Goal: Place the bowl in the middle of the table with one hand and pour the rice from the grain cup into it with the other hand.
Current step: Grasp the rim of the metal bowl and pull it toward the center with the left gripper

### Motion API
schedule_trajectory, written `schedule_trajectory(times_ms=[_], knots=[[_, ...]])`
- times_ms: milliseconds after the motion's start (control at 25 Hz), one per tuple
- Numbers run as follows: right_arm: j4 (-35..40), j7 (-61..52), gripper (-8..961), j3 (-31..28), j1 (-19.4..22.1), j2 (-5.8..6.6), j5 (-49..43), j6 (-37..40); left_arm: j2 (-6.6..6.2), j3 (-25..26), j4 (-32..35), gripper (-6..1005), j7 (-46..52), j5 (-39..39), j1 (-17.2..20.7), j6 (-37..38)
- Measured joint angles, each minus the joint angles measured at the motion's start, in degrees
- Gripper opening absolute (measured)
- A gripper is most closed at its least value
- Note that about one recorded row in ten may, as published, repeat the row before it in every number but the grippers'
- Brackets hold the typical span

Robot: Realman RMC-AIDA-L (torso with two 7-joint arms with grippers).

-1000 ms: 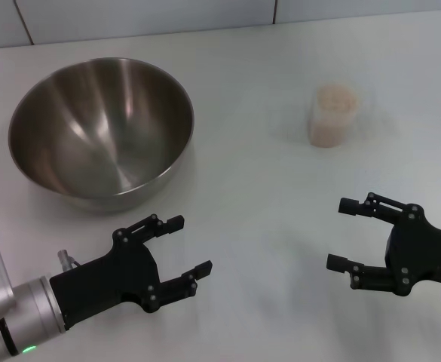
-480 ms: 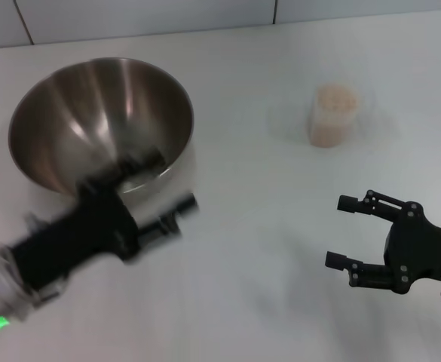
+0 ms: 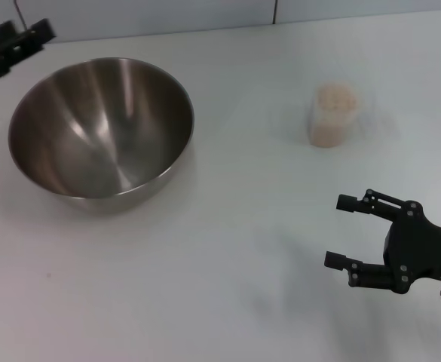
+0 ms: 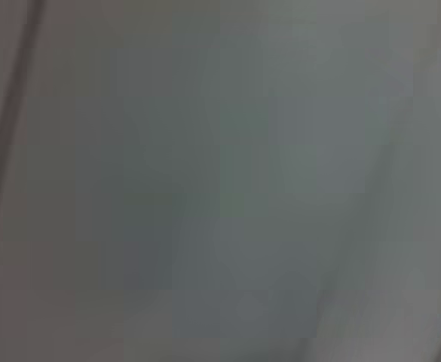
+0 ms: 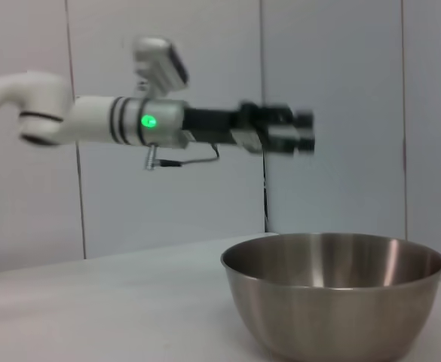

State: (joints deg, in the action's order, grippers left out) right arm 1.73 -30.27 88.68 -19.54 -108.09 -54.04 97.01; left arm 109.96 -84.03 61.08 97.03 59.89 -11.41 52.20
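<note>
Currently, left gripper (image 3: 13, 44) raised at far left beyond steel bowl (image 3: 99, 128), finger state indeterminate; right gripper (image 3: 346, 232) spread, near right

- Wall (image 3: 145, 19): pale grey panelled surface; a narrow strip along the top edge of the head view.
- Left seam (image 3: 24, 23): thin dark joint in that wall, upper left of the frame, leaning slightly.
- Middle seam (image 3: 274, 10): second dark joint, top edge, right of centre, near upright.
- Wall, right wrist view (image 5: 341, 90): same pale panels, filling the upper background across the frame.
- Panel joints, right wrist view: three thin upright lines, one at left (image 5: 68, 188), one at centre (image 5: 264, 188), one at right (image 5: 402, 113).
- Blurred grey field (image 4: 243, 188): fills the whole left wrist view; not identifiable.
- Dark streak (image 4: 9, 128): slanted line down the left side of that view; not identifiable.
</note>
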Motion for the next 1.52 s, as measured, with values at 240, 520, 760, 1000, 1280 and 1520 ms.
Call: schedule_trajectory(times_ms=[240, 520, 760, 1000, 1280, 1520], knots=[[0.28, -0.06, 819, 0.00, -0.04, 0.00, 0.00, 0.09, 1.57, 15.55, -3.42, 784, 24.04, 36.45, -8.40, -0.07], [0.29, -0.06, 815, 0.00, 0.05, 0.00, 0.00, -0.09, 3.41, 22.81, -7.09, 784, 24.57, 49.88, -12.79, 5.45], [0.29, -0.06, 813, 0.09, -0.06, 0.00, 0.00, -0.44, 4.19, 22.88, -8.71, 783, 24.50, 54.92, -14.65, 5.50], [0.29, -0.06, 810, 0.03, -0.07, 0.00, 0.00, -0.71, 5.28, 22.83, -9.24, 783, 24.46, 57.76, -15.54, 5.95], [0.28, -0.05, 807, 0.22, -0.06, 0.00, 0.00, -1.16, 5.29, 22.92, -10.27, 717, 24.15, 59.23, -16.69, 6.37], [0.29, -0.05, 804, 0.14, -0.07, 0.00, 0.00, -1.17, 5.29, 22.97, -10.51, 520, 24.00, 59.30, -17.18, 6.56]])
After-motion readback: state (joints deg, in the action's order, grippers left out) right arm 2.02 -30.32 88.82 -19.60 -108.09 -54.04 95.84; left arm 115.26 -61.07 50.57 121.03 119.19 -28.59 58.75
